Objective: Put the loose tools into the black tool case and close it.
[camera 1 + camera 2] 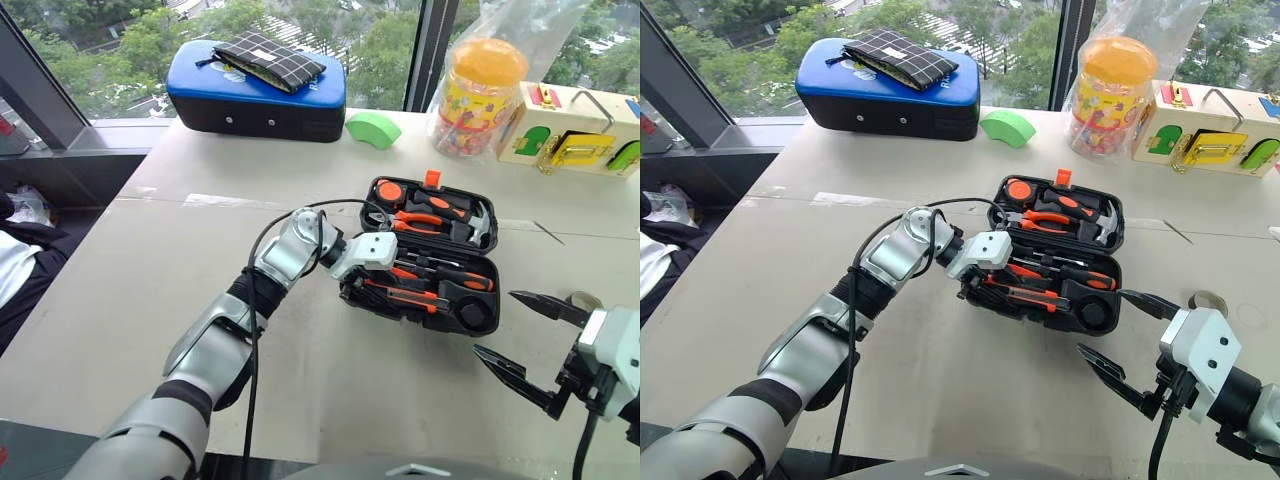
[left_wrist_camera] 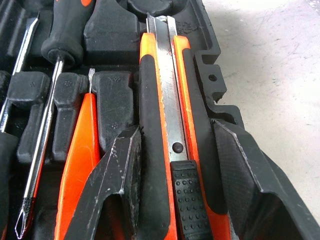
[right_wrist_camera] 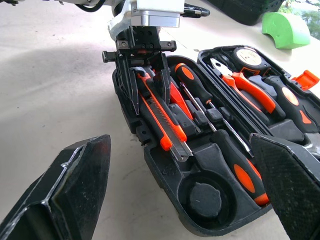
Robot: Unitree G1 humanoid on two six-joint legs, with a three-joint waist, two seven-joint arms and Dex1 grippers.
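The black tool case [image 1: 428,185] lies open on the table with its tool-shaped recesses showing. My left gripper [image 3: 151,102] is at the case's near-left end, open around the orange-and-black utility knife [image 2: 165,100], which lies along its recess at the front edge. Beside the knife lies the thin all-orange tool [image 2: 80,145]. Two screwdrivers with black-and-orange handles [image 3: 192,82] [image 3: 240,170] rest in the same half. My right gripper [image 1: 495,322] hovers open just to the right of the case's front corner, holding nothing.
The lid half holds pliers [image 1: 425,217], a hammer and a tape measure. At the table's back stand a blue-topped case [image 1: 255,95] with a checked pouch on it, a green block [image 1: 373,128], a plastic jar [image 1: 480,95] and a wooden latch box [image 1: 575,130].
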